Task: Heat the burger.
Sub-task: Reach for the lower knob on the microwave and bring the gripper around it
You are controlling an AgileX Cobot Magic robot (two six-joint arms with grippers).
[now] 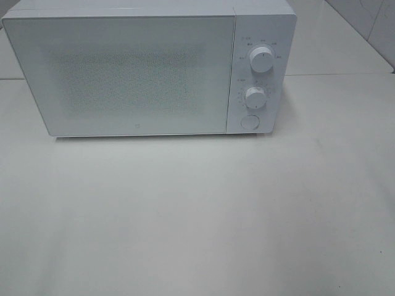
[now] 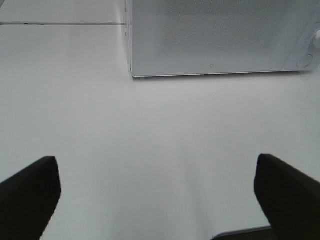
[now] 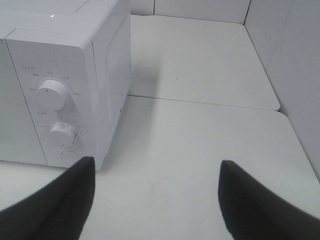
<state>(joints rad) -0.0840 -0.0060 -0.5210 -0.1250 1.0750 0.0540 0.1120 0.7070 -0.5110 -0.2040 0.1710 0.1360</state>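
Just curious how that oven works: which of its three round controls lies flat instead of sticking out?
The lowest one, the round button at the bottom of the control panel. The upper knob and middle knob above it both stick out.

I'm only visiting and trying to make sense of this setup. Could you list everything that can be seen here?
microwave: one, white, at the back of the table, door closed
knobs: two, white, on the microwave's right-hand panel, one above the other
button: one, white, round, below the lower knob
table: one, white, under everything
wall: one stretch, white tiles, far right corner behind the table
left tool: one, black fingers, open and empty, above the table in front of the microwave
right tool: one, black fingers, open and empty, near the microwave's knob corner
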